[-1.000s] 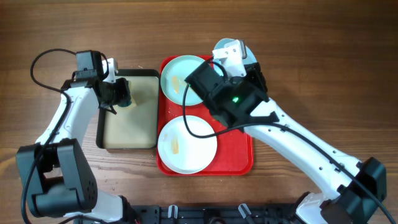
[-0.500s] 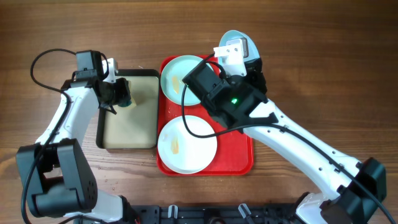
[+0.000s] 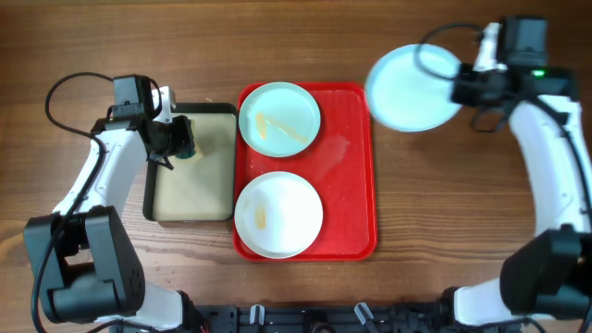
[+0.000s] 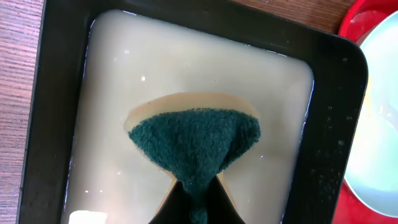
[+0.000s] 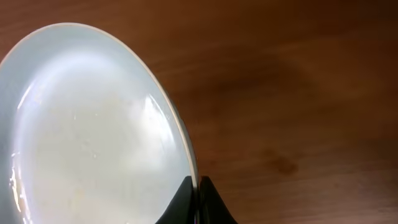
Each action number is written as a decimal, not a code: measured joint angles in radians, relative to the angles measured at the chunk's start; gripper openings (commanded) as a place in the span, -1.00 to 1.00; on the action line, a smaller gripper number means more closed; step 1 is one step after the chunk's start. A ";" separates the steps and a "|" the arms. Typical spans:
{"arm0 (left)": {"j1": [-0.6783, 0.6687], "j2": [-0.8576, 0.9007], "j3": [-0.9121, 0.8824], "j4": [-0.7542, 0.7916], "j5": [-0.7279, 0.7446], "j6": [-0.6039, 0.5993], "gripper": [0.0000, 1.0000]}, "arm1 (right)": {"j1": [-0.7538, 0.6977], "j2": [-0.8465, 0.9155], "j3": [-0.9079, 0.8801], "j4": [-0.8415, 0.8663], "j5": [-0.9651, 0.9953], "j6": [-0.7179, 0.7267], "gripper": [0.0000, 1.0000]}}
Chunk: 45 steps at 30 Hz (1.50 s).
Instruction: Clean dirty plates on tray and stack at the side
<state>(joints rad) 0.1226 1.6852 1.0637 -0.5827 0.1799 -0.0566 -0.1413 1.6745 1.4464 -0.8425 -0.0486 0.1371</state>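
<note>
The red tray point(image 3: 348, 185) lies mid-table and carries two plates. At its far end sits a pale blue plate point(image 3: 279, 116) with yellowish smears; nearer me is a white plate point(image 3: 277, 215) with a small smear. A third, pale blue plate point(image 3: 413, 88) point(image 5: 93, 137) hangs above the bare wood to the right of the tray, pinched at its rim by my shut right gripper point(image 3: 460, 91) point(image 5: 198, 186). My left gripper point(image 3: 174, 139) point(image 4: 198, 205) is shut on a dark green sponge point(image 3: 187, 145) point(image 4: 196, 146) above the black-rimmed tray.
The black-rimmed tray point(image 3: 148, 185) point(image 4: 329, 124) with pale beige liquid lies against the red tray's left side. The red tray's corner point(image 4: 367, 12) and the smeared blue plate point(image 4: 379, 124) show at the right of the left wrist view. Cables trail from both arms.
My right arm has swung from over the tray's far right corner out to the right, carrying the pale blue plate over the bare table. The left arm and sponge have not moved.
</note>
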 measured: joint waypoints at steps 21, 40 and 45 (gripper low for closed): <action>0.000 0.000 -0.001 0.021 0.000 0.000 -0.92 | -0.062 0.417 0.256 -0.155 -0.321 -0.240 0.08; 0.000 0.000 -0.001 0.017 0.000 0.000 -0.91 | 0.618 0.554 0.261 0.257 -0.012 -0.242 -0.21; 0.000 0.000 -0.001 0.015 0.000 0.000 -0.91 | 0.615 0.571 0.261 0.256 0.016 -0.240 -0.42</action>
<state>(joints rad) 0.1226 1.6852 1.0630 -0.5678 0.1802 -0.0563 0.4732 2.2452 1.7077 -0.5865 -0.0322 -0.1028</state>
